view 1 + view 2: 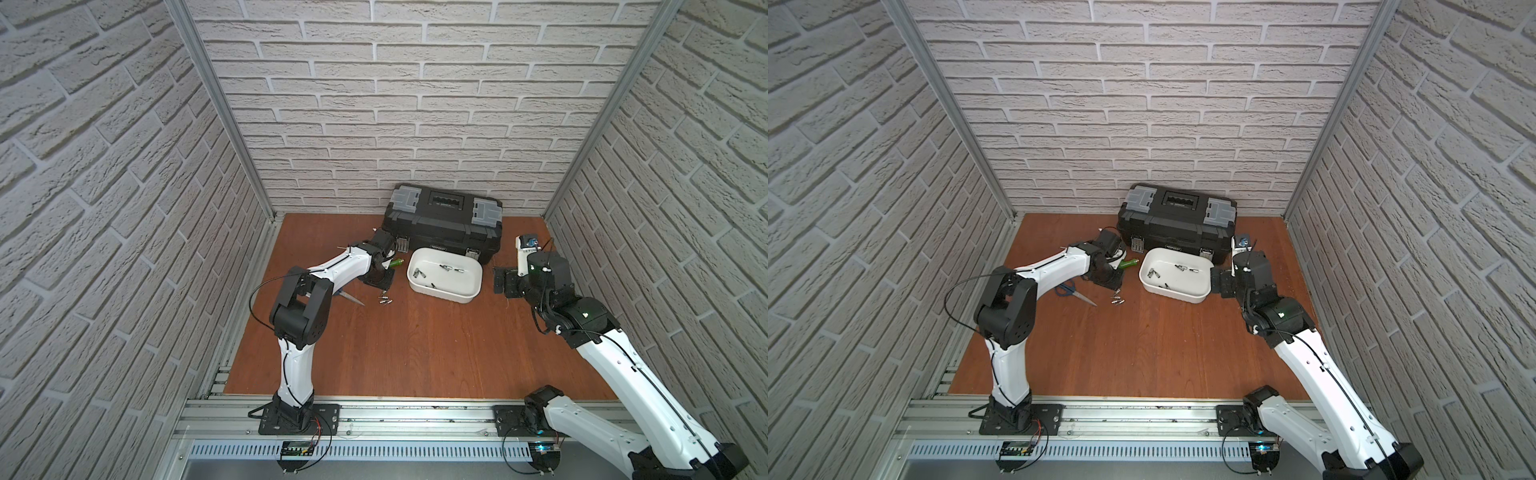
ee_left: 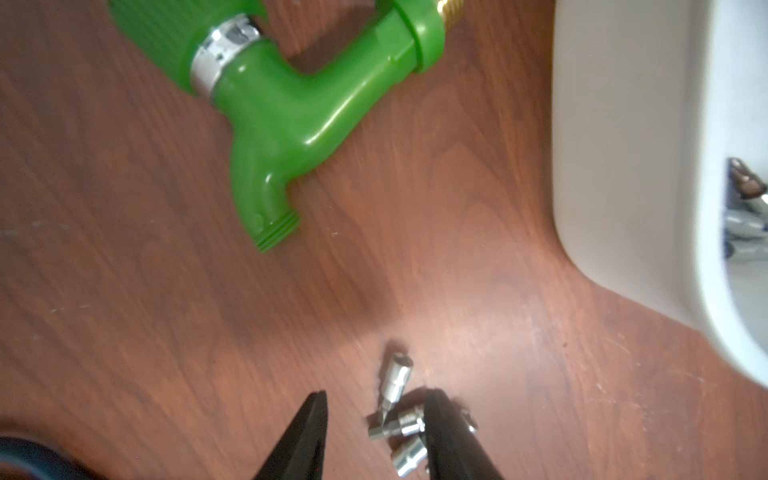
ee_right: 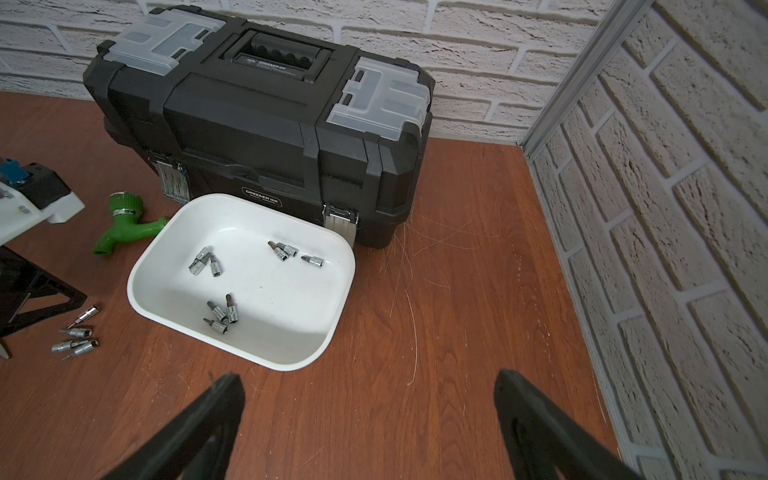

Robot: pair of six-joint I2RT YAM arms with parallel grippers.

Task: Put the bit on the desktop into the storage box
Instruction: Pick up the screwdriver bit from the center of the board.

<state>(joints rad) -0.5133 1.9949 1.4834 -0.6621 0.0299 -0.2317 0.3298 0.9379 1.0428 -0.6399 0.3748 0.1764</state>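
I'm centring the left gripper (image 2: 374, 411), fingers (image 2: 440, 428) parted and empty, on one bit (image 2: 395, 426) on the desktop (image 1: 415, 353) at eight o'clock from the box (image 1: 441, 293), avoiding its neighbours (image 2: 397, 374); right gripper (image 3: 370, 399) idling spread.

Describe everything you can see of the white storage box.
The storage box is a white, glossy, plastic-looking tub, rectangular with rounded corners, low walls and no lid. It sits flat and upright on the desktop, just in front of the black toolbox; whether they touch cannot be told. A green plastic tap lies beside one corner. Inside, small silver bits lie in three loose groups.
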